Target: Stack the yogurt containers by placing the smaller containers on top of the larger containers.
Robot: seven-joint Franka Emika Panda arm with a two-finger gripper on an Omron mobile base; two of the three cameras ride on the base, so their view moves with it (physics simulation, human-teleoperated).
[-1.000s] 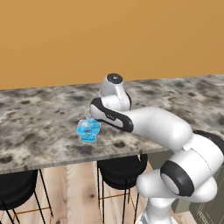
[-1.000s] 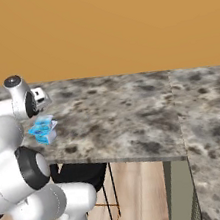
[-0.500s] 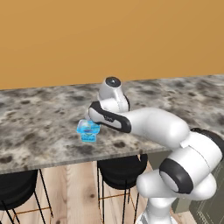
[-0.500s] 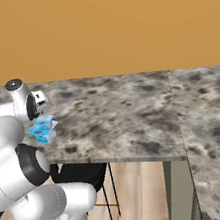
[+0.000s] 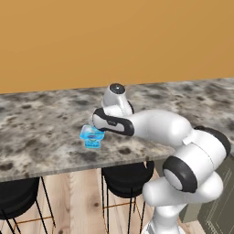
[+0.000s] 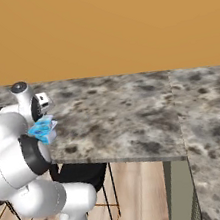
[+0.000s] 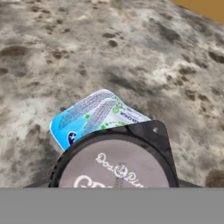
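In the hand view, the dark round cup fills the lower centre, apparently pinched by the end effector, above the light-blue tub on the counter, probably ready for stacking.

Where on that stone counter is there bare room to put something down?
Most of the counter is bare: the stretch left of the blue tub, the strip behind the arm along the orange wall, and everything to its right. It is crowded just around the tub, where the dark-lidded cup hangs.
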